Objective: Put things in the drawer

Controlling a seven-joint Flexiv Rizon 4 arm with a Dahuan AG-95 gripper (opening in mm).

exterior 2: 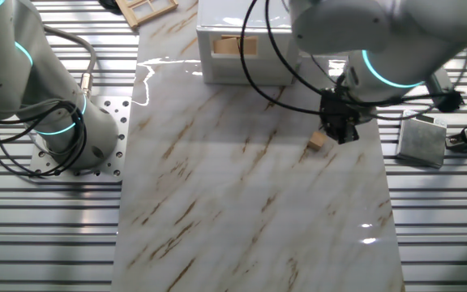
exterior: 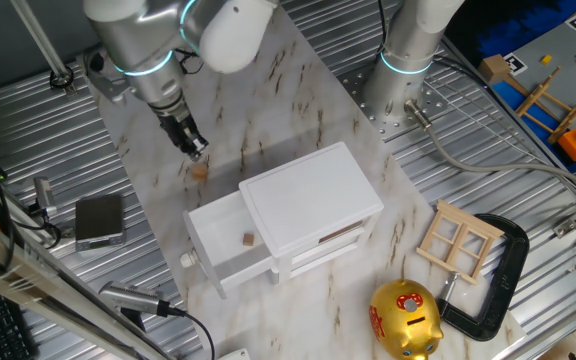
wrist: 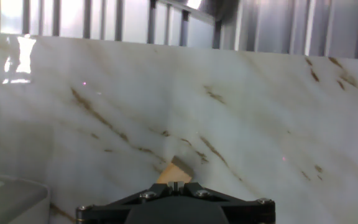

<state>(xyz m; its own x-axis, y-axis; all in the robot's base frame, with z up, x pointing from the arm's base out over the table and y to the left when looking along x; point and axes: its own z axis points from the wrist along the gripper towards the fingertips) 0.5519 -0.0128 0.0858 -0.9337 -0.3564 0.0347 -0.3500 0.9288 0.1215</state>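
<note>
The white cabinet (exterior: 313, 190) stands mid-table with its upper drawer (exterior: 208, 225) pulled out toward the front left; the round knob (exterior: 187, 260) shows at its front. One tiny wooden block (exterior: 249, 239) lies inside the drawer. Another block (exterior: 200, 170) (exterior 2: 318, 140) (wrist: 174, 172) lies on the marble just behind the drawer. My gripper (exterior: 197, 150) (exterior 2: 340, 132) (wrist: 175, 184) hovers right over this block, its fingers shut together with nothing between them. In the hand view the block peeks out just past the fingertips.
A gold piggy bank (exterior: 405, 318), a wooden window frame (exterior: 458, 240) (exterior 2: 144, 10) and a black clamp (exterior: 503, 270) lie right of the cabinet. A grey box (exterior: 99, 220) (exterior 2: 422, 139) sits off the marble's edge. A second arm's base (exterior: 408, 60) (exterior 2: 79, 138) stands at the back.
</note>
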